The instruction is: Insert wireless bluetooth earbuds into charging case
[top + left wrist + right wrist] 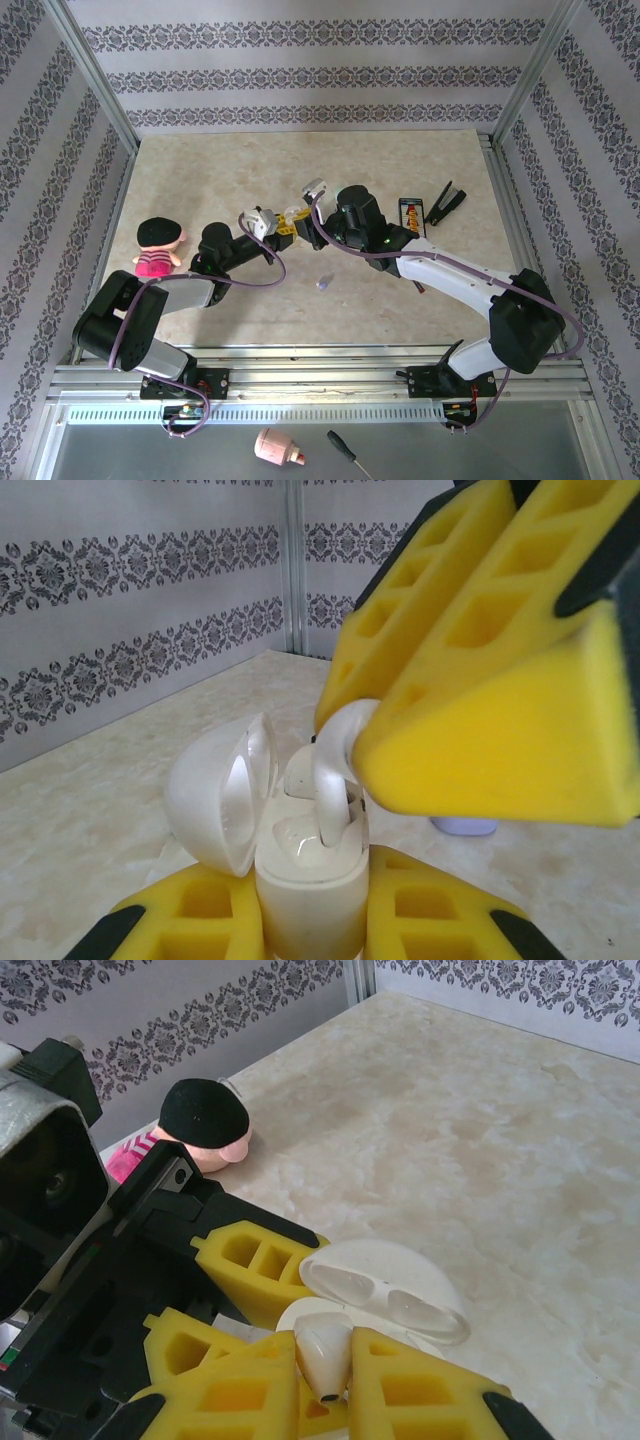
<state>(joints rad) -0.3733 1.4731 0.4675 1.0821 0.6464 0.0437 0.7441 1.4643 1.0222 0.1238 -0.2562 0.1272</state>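
Over the middle of the table [400,170] the two grippers are seen tip to tip. The left gripper [310,925] is closed on the white charging case [305,880], which is clamped upright between its yellow cut-out fingers. The lid [220,790] is seen swung open, tipped away to the left in the left wrist view, with its glossy inner hollows exposed.

The right gripper [325,1385] is closed on a white earbud [323,1353], which is pinched between its yellow fingertips. The earbud is held right over the open case. Its lower end is seen down in the case's mouth, on the side away from the lid. Whether it is fully seated cannot be told.

A small lilac object [323,283] is seen lying on the table just on the near side of the grippers, towards the arm bases. A doll [158,247] with a black cap and a pink striped top is seen near the left edge, beside the left arm. On the right, a small printed card [410,215] and a black clip-like tool [445,204] are seen lying side by side, close to the right arm. Below the table's near edge, a pink object [278,448] and a black-handled screwdriver [345,448] are seen on the grey shelf.
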